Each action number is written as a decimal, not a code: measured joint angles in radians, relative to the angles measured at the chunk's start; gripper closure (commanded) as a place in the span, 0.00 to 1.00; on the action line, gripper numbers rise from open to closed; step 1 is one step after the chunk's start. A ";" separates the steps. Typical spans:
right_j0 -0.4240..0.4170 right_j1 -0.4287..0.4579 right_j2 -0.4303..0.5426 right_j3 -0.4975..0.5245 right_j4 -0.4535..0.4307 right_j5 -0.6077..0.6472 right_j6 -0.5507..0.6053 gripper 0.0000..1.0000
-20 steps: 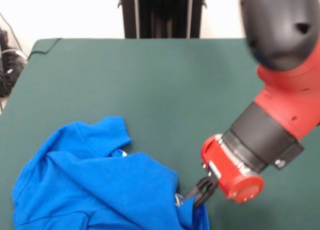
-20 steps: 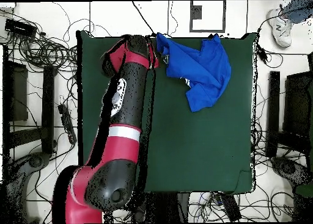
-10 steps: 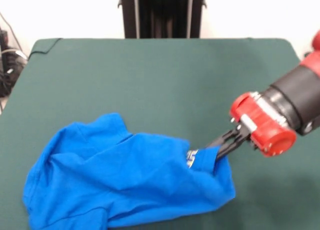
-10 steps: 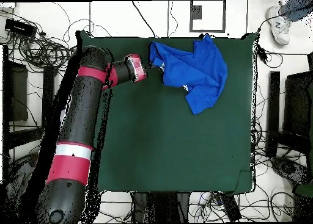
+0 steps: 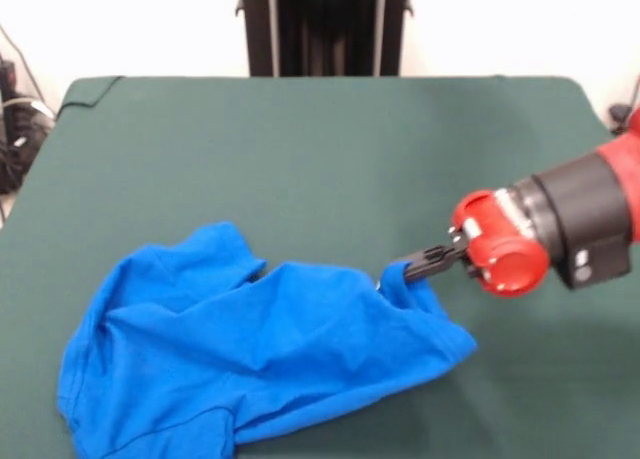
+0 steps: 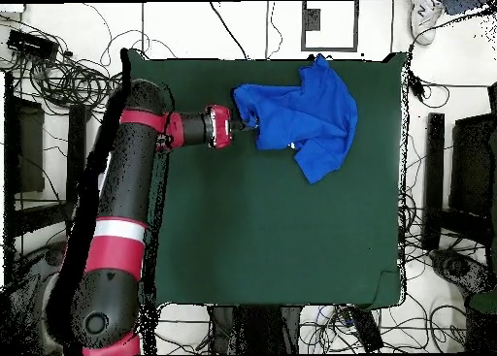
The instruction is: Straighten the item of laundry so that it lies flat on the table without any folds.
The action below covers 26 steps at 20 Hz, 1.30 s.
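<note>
The blue shirt [image 5: 260, 354] lies crumpled and folded over itself near one edge of the green surface [image 5: 320, 159], its plain side up. The pincer [image 5: 405, 271] is clamped on a bunched edge of the shirt, its arm [image 6: 126, 192] reaching in low.

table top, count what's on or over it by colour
blue: 1, the T-shirt
red and black: 1, the arm with its gripper shut on the shirt's edge
green: 1, the table cloth itself
total: 3
</note>
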 measured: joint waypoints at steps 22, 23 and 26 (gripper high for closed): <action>-0.252 0.121 -0.366 -0.249 0.511 0.134 0.295 1.00; -0.261 0.118 -0.375 -0.258 0.526 0.126 0.294 1.00; -0.288 0.105 -0.406 -0.282 0.579 0.079 0.283 1.00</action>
